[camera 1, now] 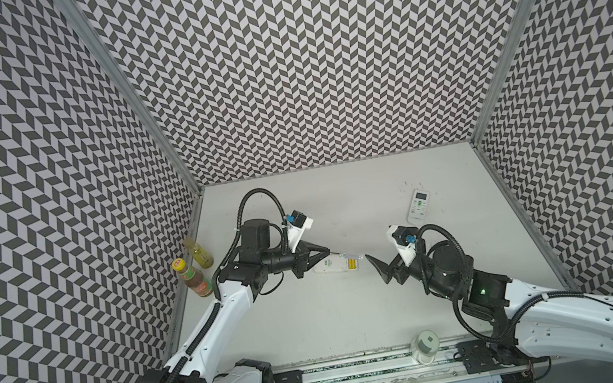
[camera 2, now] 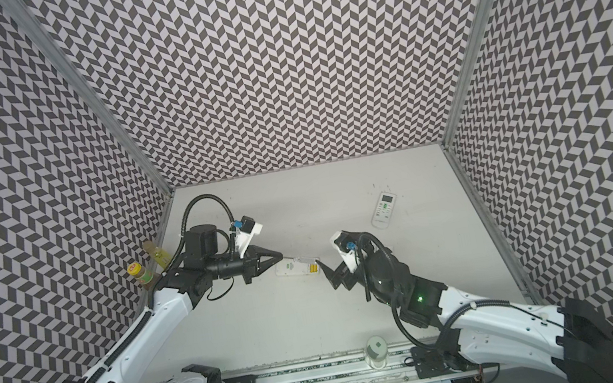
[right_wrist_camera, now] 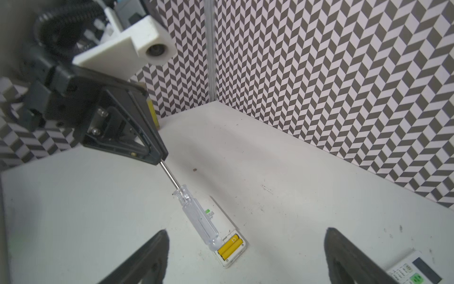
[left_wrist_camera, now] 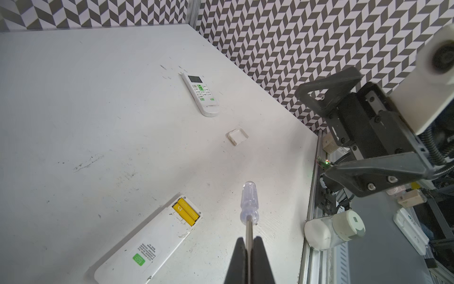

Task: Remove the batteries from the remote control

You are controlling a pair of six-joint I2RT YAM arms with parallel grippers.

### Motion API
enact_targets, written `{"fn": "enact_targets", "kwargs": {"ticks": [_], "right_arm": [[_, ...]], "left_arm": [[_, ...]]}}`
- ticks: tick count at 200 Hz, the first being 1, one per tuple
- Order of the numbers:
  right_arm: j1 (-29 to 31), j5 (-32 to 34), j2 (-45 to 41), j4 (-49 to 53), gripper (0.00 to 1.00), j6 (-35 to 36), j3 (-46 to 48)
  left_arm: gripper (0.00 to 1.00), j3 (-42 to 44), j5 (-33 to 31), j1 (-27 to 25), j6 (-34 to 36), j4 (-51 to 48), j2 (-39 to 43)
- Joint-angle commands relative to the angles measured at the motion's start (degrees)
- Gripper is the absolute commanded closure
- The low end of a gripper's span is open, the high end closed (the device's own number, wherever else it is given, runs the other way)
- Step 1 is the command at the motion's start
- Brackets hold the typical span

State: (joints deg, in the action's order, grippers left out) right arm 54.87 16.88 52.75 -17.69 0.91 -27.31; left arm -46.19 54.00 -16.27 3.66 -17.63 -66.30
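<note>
A white remote control [camera 1: 330,268] [left_wrist_camera: 147,243] lies face down mid-table with its battery bay uncovered. Two yellow batteries [left_wrist_camera: 186,212] [right_wrist_camera: 231,246] [camera 1: 351,264] sit side by side in the bay. My left gripper [camera 1: 327,253] [left_wrist_camera: 249,246] is shut on the metal shaft of a screwdriver whose clear handle [left_wrist_camera: 250,201] [right_wrist_camera: 196,216] hangs over the remote beside the bay. Just right of the remote's battery end, my right gripper [camera 1: 377,269] [right_wrist_camera: 247,231] stands wide open and holds nothing.
A second white remote [camera 1: 419,205] [left_wrist_camera: 201,94] lies face up at the back right. A small white cover piece [left_wrist_camera: 237,136] lies between the two remotes. Two bottles [camera 1: 197,253] [camera 1: 193,276] stand by the left wall. A white-capped jar [camera 1: 423,346] stands on the front rail.
</note>
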Motion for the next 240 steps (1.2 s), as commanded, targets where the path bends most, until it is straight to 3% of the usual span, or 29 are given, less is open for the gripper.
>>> {"fn": "enact_targets", "kwargs": {"ticks": [1, 30, 65, 121, 146, 166, 178, 221, 240], "right_arm": [[-1.07, -1.85, -0.72, -5.40, 0.01, -10.69, 0.21], [-3.93, -5.10, -0.56, -11.60, 0.00, -18.32, 3.05], [-10.64, -14.32, 1.58, -14.45, 0.01, -30.58, 2.96], [-16.66, -27.30, 5.00, -19.02, 0.00, -36.12, 0.73], [-20.34, -34.95, 6.80, -18.47, 0.01, -38.93, -2.19], [-22.22, -37.55, 8.17, -21.13, 0.00, -41.76, -1.85], [-23.15, -39.07, 8.66, -22.58, 0.00, -44.46, -1.38], [-23.45, -44.01, 13.34, -30.12, 0.00, -48.49, -0.47], [-23.41, -50.64, 17.71, -34.08, 0.06, -49.83, -2.49]], "left_arm": [[1.00, -3.15, 2.50, 0.72, -2.00, 1.59, -0.16], [1.00, -2.65, 4.30, 1.01, -2.94, 2.43, -0.21], [1.00, -0.78, 6.96, 4.36, -7.23, 5.82, 2.37], [1.00, -2.28, 13.83, 8.48, -21.06, 19.57, 3.50], [1.00, 1.17, 13.28, 8.49, -33.40, 36.23, 2.09], [1.00, 9.59, 13.64, 9.13, -47.65, 58.02, 1.06], [1.00, 13.63, 15.25, 10.68, -52.58, 68.78, 0.84], [1.00, 13.85, 17.22, 9.12, -51.47, 67.28, 0.38], [1.00, 15.09, 17.14, 9.06, -50.37, 67.35, 0.22]]}}
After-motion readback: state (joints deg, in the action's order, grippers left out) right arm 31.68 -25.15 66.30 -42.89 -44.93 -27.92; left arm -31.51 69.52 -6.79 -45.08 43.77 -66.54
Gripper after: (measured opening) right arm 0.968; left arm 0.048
